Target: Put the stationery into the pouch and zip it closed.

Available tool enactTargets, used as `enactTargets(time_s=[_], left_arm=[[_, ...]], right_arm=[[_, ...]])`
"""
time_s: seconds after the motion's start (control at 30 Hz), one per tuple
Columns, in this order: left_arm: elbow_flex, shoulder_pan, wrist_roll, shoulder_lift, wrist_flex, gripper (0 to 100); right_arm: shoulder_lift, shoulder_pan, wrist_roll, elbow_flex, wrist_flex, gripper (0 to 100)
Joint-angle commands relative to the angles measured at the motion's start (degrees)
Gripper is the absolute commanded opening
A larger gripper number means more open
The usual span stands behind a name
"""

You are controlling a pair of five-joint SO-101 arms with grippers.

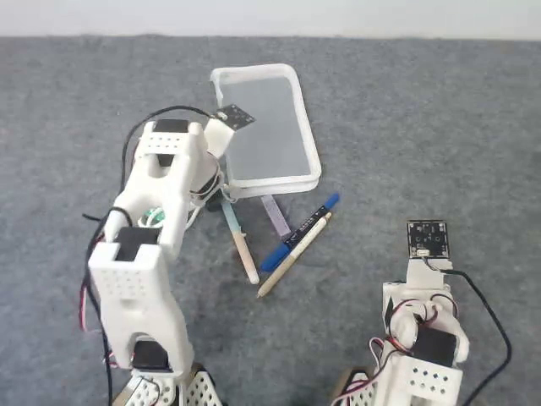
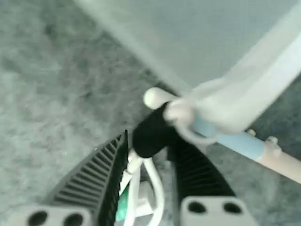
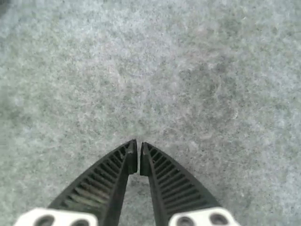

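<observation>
The translucent white pouch [image 1: 266,127] lies flat at the far middle of the grey carpet. At its near left corner, my left gripper [image 1: 216,200] is closing on the black zipper pull [image 2: 150,134], which hangs from a white ring on the pouch's edge [image 2: 235,101]. A cream pen with a light blue band [image 1: 239,241] lies just under that corner, its end [image 2: 155,97] beside the pull. A blue pen [image 1: 303,231], a beige pen [image 1: 294,255] and a lilac strip [image 1: 275,216] lie close together near the pouch. My right gripper [image 3: 138,157] is shut on nothing, low over bare carpet.
The right arm [image 1: 423,326] is folded back at the near right, well away from the pens. Grey carpet [image 1: 423,127] covers the whole table, with free room to the right of the pouch and along the left side.
</observation>
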Motion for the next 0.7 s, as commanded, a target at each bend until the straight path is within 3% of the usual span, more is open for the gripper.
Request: enactTargets(time_s=[0.0,0.1,0.3,0.53,0.67], left_arm=[[-5.49,1.23,0.00,-0.44,5.98,4],[-9.45,2.73,1.67,-0.53,13.01,1],[-18.24,5.80,16.79,-0.53,21.89,1],[-19.38,8.97,44.13,-0.44,23.12,1],[-19.38,9.49,55.91,-0.44,23.12,1]], right_arm=[[-0.92,0.57,-0.53,1.23,0.13,0.7],[-0.92,0.57,-0.53,1.23,0.13,0.7],[-0.92,0.57,-0.53,1.23,0.13,0.7],[-0.92,0.66,-0.53,1.23,0.13,0.7],[-0.92,0.66,-0.53,1.23,0.13,0.7]])
